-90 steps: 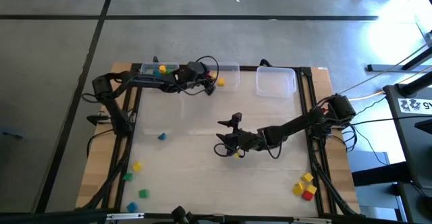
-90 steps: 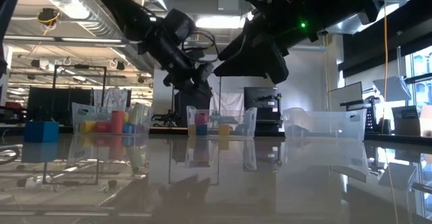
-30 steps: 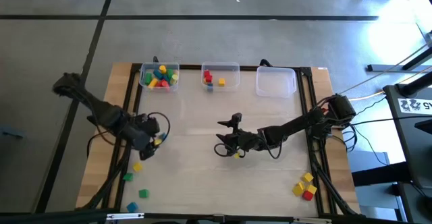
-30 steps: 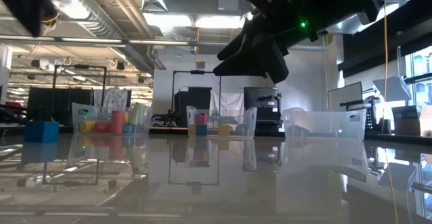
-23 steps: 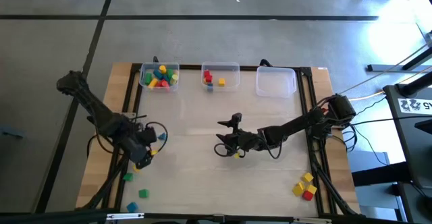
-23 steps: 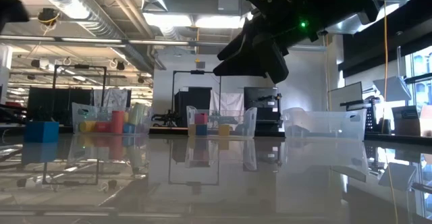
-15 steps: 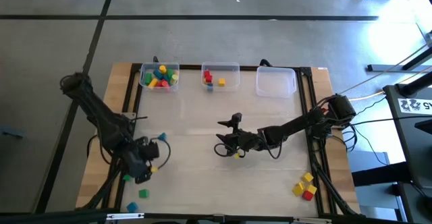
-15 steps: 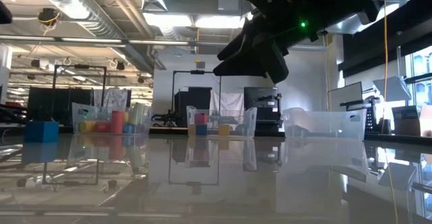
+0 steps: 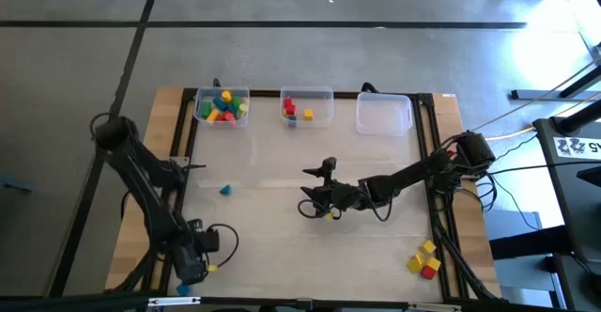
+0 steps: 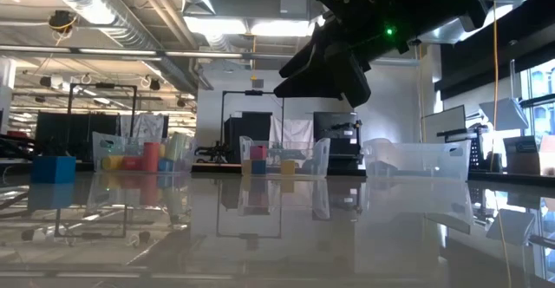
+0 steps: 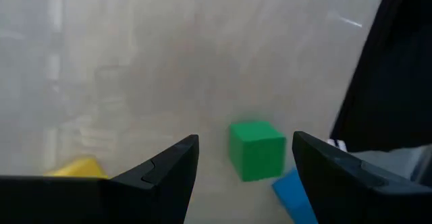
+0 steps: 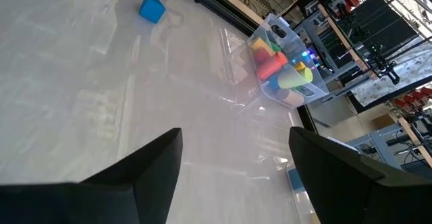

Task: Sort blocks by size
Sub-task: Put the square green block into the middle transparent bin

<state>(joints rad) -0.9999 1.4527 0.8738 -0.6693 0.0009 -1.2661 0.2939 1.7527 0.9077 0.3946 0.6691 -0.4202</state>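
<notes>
Left jaws are spread apart, green block sitting on the counter right between them. Looks light, hard, maybe slick; I'd pinch its flat opposite sides.

Green block between spread jaws, blue block, yellow block
</notes>
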